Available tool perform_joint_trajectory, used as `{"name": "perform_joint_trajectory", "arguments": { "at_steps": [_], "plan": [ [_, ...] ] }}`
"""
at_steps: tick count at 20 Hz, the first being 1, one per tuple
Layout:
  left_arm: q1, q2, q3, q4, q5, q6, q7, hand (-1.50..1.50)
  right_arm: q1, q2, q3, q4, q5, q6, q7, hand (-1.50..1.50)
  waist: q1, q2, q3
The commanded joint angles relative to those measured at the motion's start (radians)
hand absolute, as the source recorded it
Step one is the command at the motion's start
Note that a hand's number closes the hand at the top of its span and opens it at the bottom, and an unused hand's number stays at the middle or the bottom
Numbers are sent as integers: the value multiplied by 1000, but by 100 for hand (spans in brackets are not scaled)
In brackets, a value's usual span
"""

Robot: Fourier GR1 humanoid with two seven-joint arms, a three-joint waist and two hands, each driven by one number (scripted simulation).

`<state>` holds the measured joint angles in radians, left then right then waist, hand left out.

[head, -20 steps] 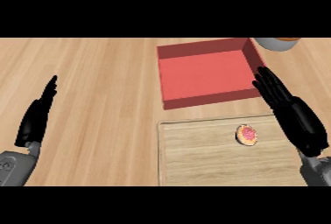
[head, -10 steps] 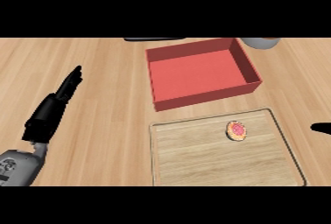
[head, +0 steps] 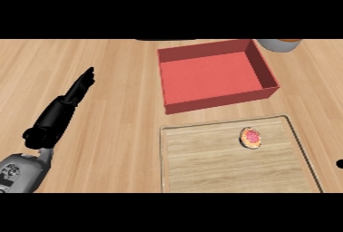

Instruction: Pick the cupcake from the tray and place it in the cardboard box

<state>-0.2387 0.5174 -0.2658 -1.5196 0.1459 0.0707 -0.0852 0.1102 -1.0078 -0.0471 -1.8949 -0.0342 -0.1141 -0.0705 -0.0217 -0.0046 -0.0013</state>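
Observation:
A small cupcake (head: 252, 137) with pink frosting sits on the wooden tray (head: 221, 167), near its upper right part. Behind the tray stands the red box (head: 214, 74), open on top and with nothing in it. My left hand (head: 64, 108) lies at the left over the bare counter, fingers straight and pointing away, far from both tray and box. Of my right hand only a tiny black tip (head: 340, 164) shows at the right edge, beside the tray; its fingers cannot be made out.
A grey round container (head: 278, 44) stands at the back right, just behind the box. A dark object's edge (head: 164, 39) shows at the top middle. Wooden counter (head: 114, 72) stretches between my left hand and the box.
The right hand has withdrawn from beside the box and tray until almost out of view at the right edge. The view has shifted a little; the left hand stays open.

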Motion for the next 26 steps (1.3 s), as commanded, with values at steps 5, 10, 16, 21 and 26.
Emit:
{"name": "perform_joint_trajectory", "arguments": {
  "at_steps": [5, 10, 16, 21, 26],
  "plan": [
    [-34, -2, 11, 3, 5, -47, 6, 0, -27, -216, 102, -194, 119, 194, 340, -150, 28, 6, -2],
    [14, -27, -6, 5, -34, -36, -40, 0, -119, -220, 246, -353, 159, 284, 613, -150, 48, 7, -2],
    [33, -29, 17, -13, -26, -65, -44, 0, -262, -159, 401, -429, 169, 411, 918, -150, 53, 6, -2],
    [-67, -46, 39, 20, -35, -93, 20, 0, -462, 62, 566, -313, 202, 490, 1076, -150, 53, 9, 0],
    [-58, -57, 69, 29, -55, -99, 24, 0, -547, 211, 606, -232, 212, 543, 1186, -150, 37, 6, 0]
  ]
}}
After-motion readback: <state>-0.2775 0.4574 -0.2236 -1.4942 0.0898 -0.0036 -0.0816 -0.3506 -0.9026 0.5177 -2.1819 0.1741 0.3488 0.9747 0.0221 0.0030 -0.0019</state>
